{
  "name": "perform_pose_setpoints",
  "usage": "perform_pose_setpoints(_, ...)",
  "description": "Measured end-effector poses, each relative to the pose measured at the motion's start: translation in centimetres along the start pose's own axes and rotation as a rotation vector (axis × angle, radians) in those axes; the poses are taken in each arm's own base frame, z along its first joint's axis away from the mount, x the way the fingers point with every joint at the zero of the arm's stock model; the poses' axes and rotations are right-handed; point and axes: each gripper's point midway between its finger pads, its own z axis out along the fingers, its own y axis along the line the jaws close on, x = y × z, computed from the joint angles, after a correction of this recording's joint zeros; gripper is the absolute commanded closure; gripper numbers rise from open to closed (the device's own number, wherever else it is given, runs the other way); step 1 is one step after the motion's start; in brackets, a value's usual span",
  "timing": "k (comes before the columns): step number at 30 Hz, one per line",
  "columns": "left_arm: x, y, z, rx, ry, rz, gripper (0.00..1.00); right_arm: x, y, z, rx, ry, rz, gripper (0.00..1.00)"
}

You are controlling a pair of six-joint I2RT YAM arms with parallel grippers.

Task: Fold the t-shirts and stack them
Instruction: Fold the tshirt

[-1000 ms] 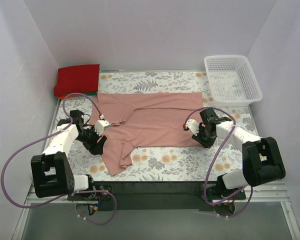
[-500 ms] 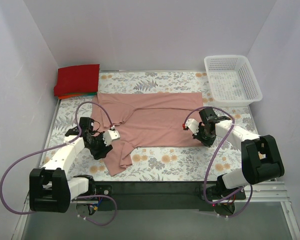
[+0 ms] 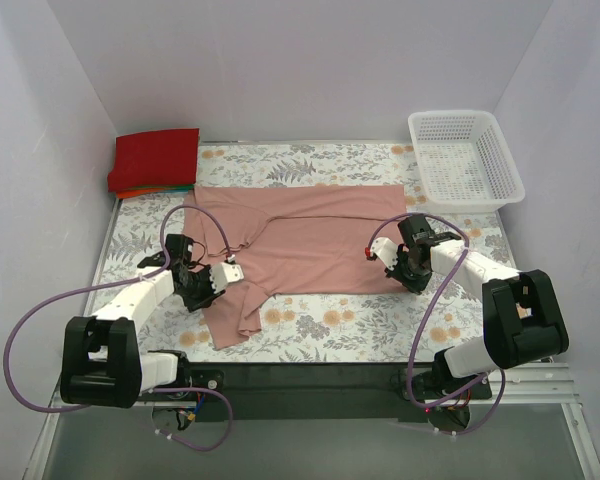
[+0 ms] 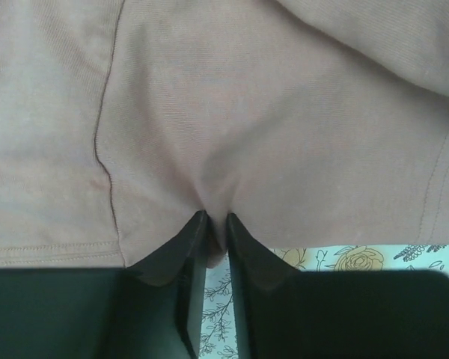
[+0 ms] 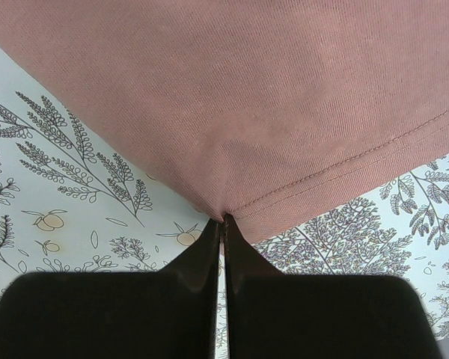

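Left hand [image 4: 213,224] closed on pink t-shirt [image 3: 320,235] over floral table cloth [image 3: 380,330].

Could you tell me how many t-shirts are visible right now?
2 clearly: the pink t-shirt spread mid-table, and the red t-shirt folded at the far left corner. Coloured edges beneath it suggest more, mostly hidden.

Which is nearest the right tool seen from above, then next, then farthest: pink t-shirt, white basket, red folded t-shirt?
1. The pink t-shirt, gripped by the right tool.
2. The white basket, far right corner.
3. The red folded t-shirt, far left corner.
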Motion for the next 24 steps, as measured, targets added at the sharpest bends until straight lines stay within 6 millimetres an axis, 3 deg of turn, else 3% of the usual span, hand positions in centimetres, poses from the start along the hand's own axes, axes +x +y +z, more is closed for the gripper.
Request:
perform_pose_setpoints(4,0.1,0.0,-0.2,-0.012,0.004,0.017,1.0,0.0,0.0,-0.1,0.0,-0.001,-0.001,0.99)
perform_pose_setpoints(14,1.1,-2.6,-2.8,0.005,0.053,-0.026,1.0,0.5,1.2,-2.2,0.018,-0.054,-0.027,0.99)
perform_pose_setpoints(18,0.4,-1.7,-4.7,-0.007,0.041,-0.065,1.0,0.4,1.3,-3.5,0.04,-0.082,-0.042,0.99)
perform_pose_setpoints(24,-1.6,1.8,-7.6,-0.052,-0.009,-0.117,1.0,-0.2,0.1,-5.0,0.05,-0.087,-0.05,0.99)
